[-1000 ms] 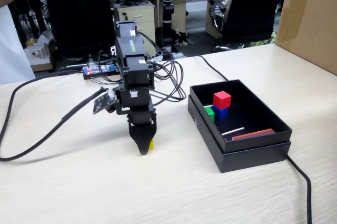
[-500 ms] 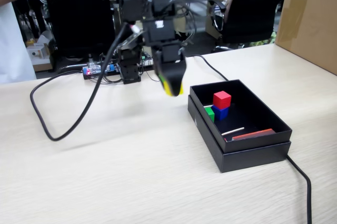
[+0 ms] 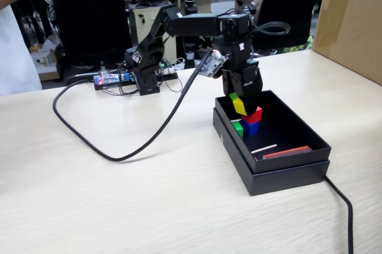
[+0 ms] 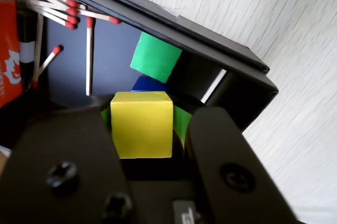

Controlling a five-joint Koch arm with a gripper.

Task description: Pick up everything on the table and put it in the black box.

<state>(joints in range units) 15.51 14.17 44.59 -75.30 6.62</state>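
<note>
My gripper (image 3: 240, 106) hangs over the back-left part of the black box (image 3: 286, 173), shut on the yellow cube (image 3: 239, 106). The wrist view shows the yellow cube (image 4: 142, 124) squeezed between the two jaws of the gripper (image 4: 143, 119), with the box wall (image 4: 200, 39) beyond. Inside the box sit the red cube (image 3: 256, 115), stacked on the blue cube (image 3: 250, 128), and the green cube (image 3: 238, 128) beside them. From the wrist, the green cube (image 4: 156, 57) and a bit of the blue cube (image 4: 149, 84) show below; the red one is hidden.
White matchsticks (image 4: 89, 55) and a red-orange strip (image 3: 286, 152) lie in the box. A thick black cable (image 3: 119, 155) loops over the table on the left, and another cable (image 3: 345, 209) runs at the front right. A large brown carton (image 3: 352, 21) stands at the far right.
The gripper lifted the yellow cube off the table at the left and swung right with it; it now hangs over the box.
</note>
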